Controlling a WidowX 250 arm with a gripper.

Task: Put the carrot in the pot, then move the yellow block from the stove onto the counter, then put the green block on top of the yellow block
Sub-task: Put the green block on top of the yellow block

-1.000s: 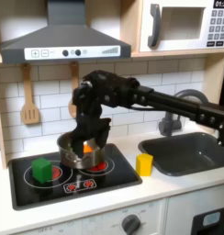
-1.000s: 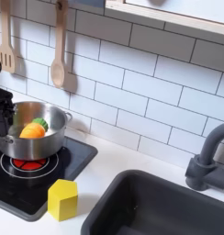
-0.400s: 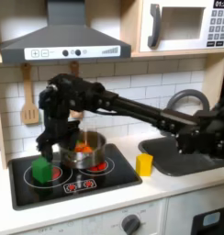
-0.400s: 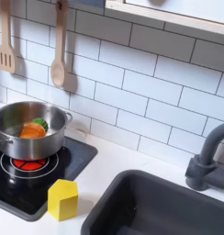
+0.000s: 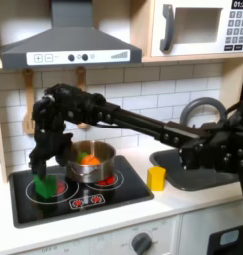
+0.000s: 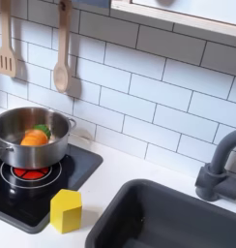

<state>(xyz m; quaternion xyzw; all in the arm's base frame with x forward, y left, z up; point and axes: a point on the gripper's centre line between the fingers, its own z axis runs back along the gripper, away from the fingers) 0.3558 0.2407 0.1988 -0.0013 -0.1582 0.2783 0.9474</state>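
- So, at the first exterior view's left the gripper (image 5: 41,171) hangs right over the green block (image 5: 44,185) on the stove (image 5: 84,202); the jaws are wide open.
- Next comes the pot (image 5: 91,165) with the carrot (image 6: 34,137) lying inside.
- Further right, the yellow block (image 5: 156,178) sits on the counter (image 5: 183,204), just beside the stove's edge.

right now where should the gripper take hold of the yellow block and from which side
Best from straight above, closing on two opposite flat side faces near the top. The yellow block stands upright on the cream counter just off the stove edge, with open space on every side and nothing on top. In the first exterior view the gripper is over at the green block.
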